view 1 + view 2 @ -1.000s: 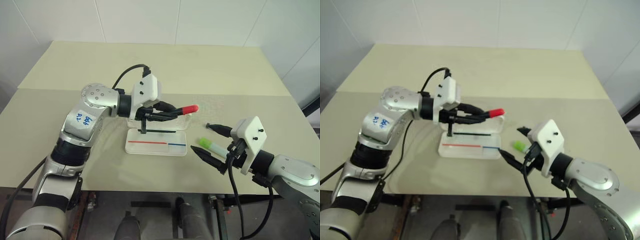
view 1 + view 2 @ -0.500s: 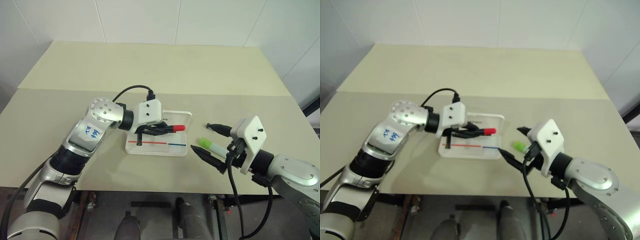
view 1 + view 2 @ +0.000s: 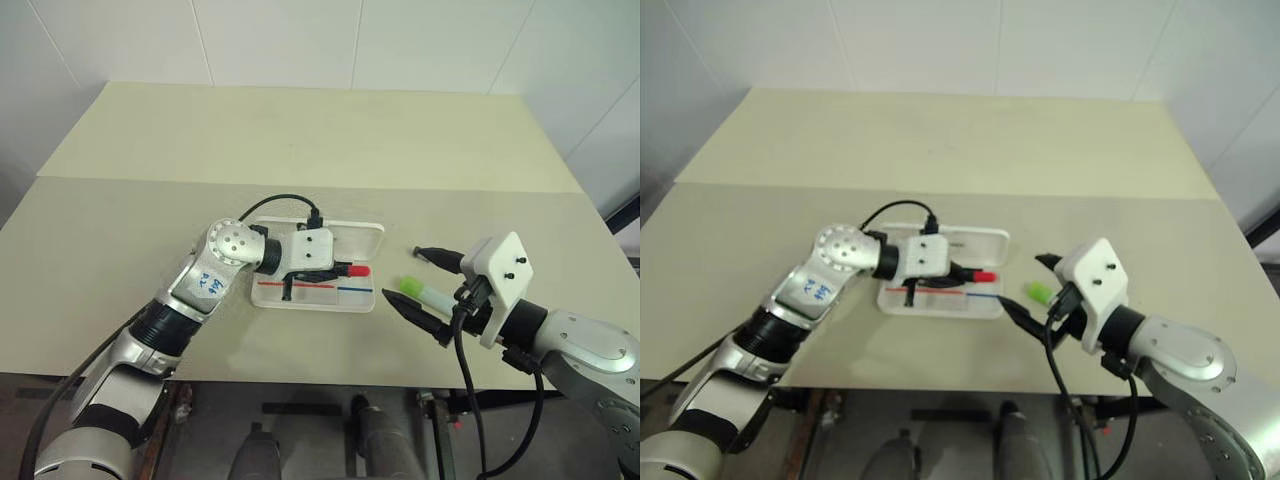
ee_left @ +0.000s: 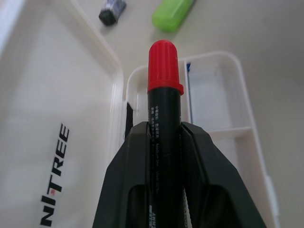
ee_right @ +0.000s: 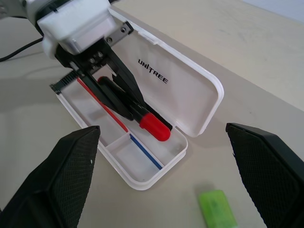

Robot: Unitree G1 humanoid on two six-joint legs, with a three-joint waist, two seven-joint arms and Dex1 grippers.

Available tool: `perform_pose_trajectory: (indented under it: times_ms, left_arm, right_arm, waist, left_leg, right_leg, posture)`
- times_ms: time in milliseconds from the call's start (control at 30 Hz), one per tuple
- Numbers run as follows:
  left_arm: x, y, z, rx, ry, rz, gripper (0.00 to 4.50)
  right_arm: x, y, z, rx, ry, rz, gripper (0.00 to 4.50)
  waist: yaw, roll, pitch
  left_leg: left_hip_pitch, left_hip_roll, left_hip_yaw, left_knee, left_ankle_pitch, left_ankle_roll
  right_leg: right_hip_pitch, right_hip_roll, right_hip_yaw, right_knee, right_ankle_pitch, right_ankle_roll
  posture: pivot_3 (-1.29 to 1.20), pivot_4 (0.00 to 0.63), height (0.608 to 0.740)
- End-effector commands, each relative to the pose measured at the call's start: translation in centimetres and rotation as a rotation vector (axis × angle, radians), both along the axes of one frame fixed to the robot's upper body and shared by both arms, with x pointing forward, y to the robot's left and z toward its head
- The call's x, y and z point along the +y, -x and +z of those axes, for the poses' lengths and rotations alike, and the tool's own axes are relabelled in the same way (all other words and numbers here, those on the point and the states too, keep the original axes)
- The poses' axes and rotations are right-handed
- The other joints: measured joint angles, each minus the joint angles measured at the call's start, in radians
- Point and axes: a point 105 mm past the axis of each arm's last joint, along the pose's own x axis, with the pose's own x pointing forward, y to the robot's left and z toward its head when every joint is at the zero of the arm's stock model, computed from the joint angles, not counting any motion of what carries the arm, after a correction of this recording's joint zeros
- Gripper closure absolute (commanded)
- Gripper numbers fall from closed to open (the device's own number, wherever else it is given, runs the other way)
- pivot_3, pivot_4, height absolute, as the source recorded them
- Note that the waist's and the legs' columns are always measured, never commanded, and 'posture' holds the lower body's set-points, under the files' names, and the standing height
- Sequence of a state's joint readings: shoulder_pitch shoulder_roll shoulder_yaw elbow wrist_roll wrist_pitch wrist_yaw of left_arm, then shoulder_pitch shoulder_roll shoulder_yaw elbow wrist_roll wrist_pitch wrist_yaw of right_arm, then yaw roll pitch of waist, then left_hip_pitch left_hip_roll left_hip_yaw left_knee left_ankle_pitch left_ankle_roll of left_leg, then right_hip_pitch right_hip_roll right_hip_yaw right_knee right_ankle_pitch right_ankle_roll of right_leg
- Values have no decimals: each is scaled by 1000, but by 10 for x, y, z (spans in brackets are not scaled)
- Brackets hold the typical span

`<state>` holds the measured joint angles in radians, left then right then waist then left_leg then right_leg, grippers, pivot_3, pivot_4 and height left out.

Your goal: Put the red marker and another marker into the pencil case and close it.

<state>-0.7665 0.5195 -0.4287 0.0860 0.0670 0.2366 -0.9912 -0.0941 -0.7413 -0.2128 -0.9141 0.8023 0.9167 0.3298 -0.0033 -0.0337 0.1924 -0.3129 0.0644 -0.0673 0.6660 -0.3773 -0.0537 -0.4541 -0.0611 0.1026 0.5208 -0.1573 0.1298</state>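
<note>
L gripper (image 5: 124,100) clamped the red marker (image 4: 163,121) low over the open pencil case (image 3: 362,236), maybe touching. R gripper (image 3: 421,287) gaped wide, straddling green-capped marker (image 3: 419,293) right of case.

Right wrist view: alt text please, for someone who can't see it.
The left gripper holds the red marker low over the open case, its lid lying flat on the table. A green marker lies nearby, between the open right gripper's fingers.
</note>
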Motion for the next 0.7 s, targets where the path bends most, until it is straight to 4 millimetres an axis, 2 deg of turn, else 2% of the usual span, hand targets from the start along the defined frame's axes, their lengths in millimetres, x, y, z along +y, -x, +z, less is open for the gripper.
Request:
perform_pose_trajectory:
  times_ms: [33, 367, 600, 700]
  left_arm:
    - [-7, -4, 11, -66, 9, -19, 3942]
    - [-7, -8, 12, -91, -21, -14, 3942]
    - [-2, -5, 15, -86, -59, -15, 1560]
    - [-4, -5, 21, -84, -16, 0, 521]
  right_arm:
    - [3, 4, 7, -46, -3, 8, 0]
    - [2, 4, 7, -47, 1, -1, 0]
    - [1, 3, 7, -47, 6, -3, 0]
    - [1, 3, 7, -46, 7, -1, 0]
  waist:
    - [0, 0, 0]
    - [1, 0, 0]
    - [0, 0, 0]
    - [0, 0, 0]
  left_leg:
    - [0, 0, 0, 0, 0, 0]
    - [0, 0, 0, 0, 0, 1]
    - [1, 0, 0, 0, 0, 1]
    - [2, 0, 0, 0, -1, 1]
  right_leg:
    - [0, 0, 0, 0, 0, 0]
    - [0, 0, 0, 0, 0, 0]
    - [1, 0, 0, 0, 0, 0]
    - [2, 0, 0, 0, 0, 0]
  posture:
    - [0, 150, 740]
    - [0, 150, 740]
    - [0, 150, 740]
    - [0, 150, 740]
